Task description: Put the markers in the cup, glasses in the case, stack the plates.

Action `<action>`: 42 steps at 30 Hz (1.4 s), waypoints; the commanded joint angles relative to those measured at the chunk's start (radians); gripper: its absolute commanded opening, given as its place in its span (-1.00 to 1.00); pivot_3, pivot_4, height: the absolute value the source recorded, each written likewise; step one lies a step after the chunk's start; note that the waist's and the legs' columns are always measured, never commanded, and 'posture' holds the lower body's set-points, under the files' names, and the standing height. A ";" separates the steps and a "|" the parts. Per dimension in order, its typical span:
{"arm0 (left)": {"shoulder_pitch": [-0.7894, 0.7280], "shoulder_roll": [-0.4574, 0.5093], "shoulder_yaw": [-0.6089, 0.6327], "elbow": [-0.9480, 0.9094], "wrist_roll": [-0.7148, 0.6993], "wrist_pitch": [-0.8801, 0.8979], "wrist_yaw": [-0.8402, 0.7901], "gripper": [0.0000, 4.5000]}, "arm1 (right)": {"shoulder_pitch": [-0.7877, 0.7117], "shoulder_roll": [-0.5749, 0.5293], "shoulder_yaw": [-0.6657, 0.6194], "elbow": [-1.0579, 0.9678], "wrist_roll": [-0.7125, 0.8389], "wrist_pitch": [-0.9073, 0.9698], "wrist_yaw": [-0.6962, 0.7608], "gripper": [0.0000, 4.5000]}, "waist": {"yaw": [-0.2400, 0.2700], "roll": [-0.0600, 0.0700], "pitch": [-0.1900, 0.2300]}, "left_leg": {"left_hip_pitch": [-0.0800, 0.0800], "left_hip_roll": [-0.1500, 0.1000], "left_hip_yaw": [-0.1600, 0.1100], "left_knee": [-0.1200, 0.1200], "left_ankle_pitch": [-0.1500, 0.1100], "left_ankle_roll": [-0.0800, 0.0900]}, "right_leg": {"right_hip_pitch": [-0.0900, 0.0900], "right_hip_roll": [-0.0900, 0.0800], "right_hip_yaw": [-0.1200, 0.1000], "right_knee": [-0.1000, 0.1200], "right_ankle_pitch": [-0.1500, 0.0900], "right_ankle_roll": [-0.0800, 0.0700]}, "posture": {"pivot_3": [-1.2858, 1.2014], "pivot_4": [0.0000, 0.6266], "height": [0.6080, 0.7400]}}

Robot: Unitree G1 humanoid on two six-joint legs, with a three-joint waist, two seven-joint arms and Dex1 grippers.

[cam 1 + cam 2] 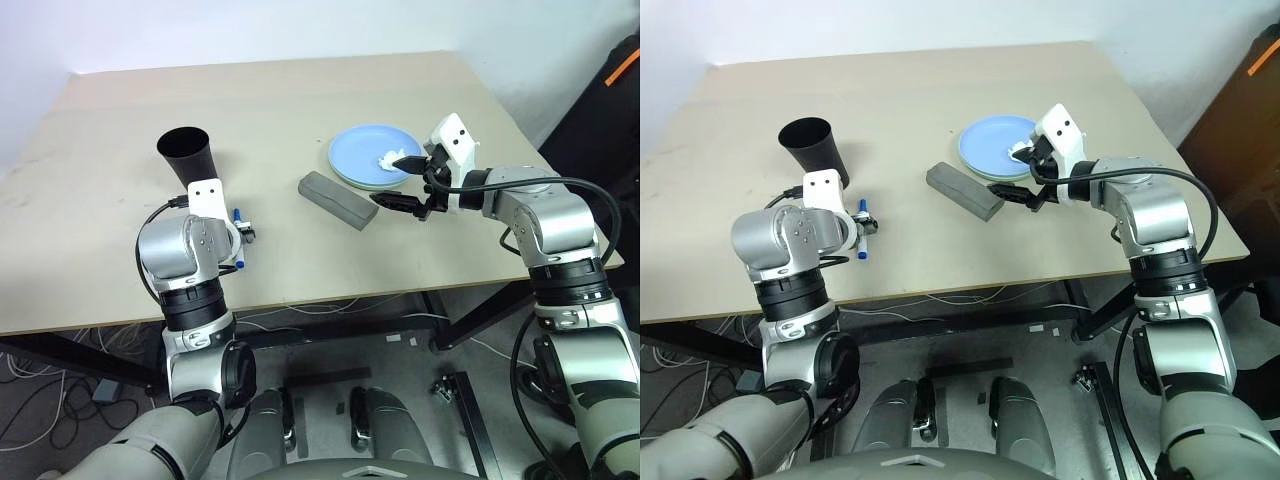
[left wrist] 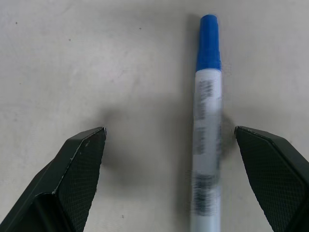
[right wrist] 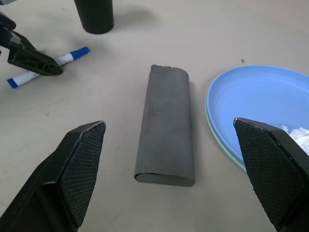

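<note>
We see our left gripper [image 2: 169, 179] held low over the tan table [image 1: 300, 90], tilted forward and downward, its two black fingers spread wide and holding nothing. A blue-capped marker [image 2: 206, 130] lies flat on the table between those fingers, closer to one finger than the other, not touching either as far as we can tell. Its long axis runs straight away from the gripper, along the direction the fingers point, with the blue cap at the far end. We judge that the gripper straddles the marker this way so its fingers can close across the thin barrel. The black cup [image 1: 189, 155] stands just beyond this gripper, tilting in the head view, its open rim ready to receive the marker. Our right gripper [image 3: 169, 169] hangs above the table, also wide open and empty. The grey case [image 3: 166, 130] lies closed just ahead of it, its long axis pointing away from the gripper. Beside the case, a light blue plate [image 3: 251, 101] sits on a pale green one, already stacked, with a crumpled white paper wad [image 3: 297, 136] resting inside. We cannot make out the glasses or a second marker.
</note>
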 commanded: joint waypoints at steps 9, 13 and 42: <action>-0.018 0.071 -0.056 0.136 -0.002 0.013 -0.077 0.99 | -0.030 0.001 -0.020 -0.016 0.006 0.005 -0.014 1.00 | -0.001 0.000 0.000 | 0.002 0.000 0.000 0.000 -0.001 -0.002 | 0.001 0.000 0.000 0.001 -0.002 -0.001 | 0.03 -0.52 1.00; -0.018 0.075 -0.064 0.141 -0.001 0.005 -0.098 0.99 | -0.028 -0.001 -0.024 -0.018 0.005 0.004 -0.020 1.00 | -0.001 0.000 0.000 | 0.002 0.000 -0.001 0.000 -0.001 -0.002 | 0.001 0.000 0.000 0.001 -0.001 -0.001 | 0.03 -0.52 1.00; 0.057 0.177 -0.164 0.162 0.036 -0.091 -0.173 -0.88 | -0.016 0.010 -0.016 -0.015 -0.006 -0.010 -0.045 1.00 | -0.001 0.003 -0.002 | 0.003 -0.002 -0.001 -0.002 -0.001 -0.002 | 0.002 -0.002 0.000 -0.001 -0.001 -0.002 | 0.03 -0.52 1.00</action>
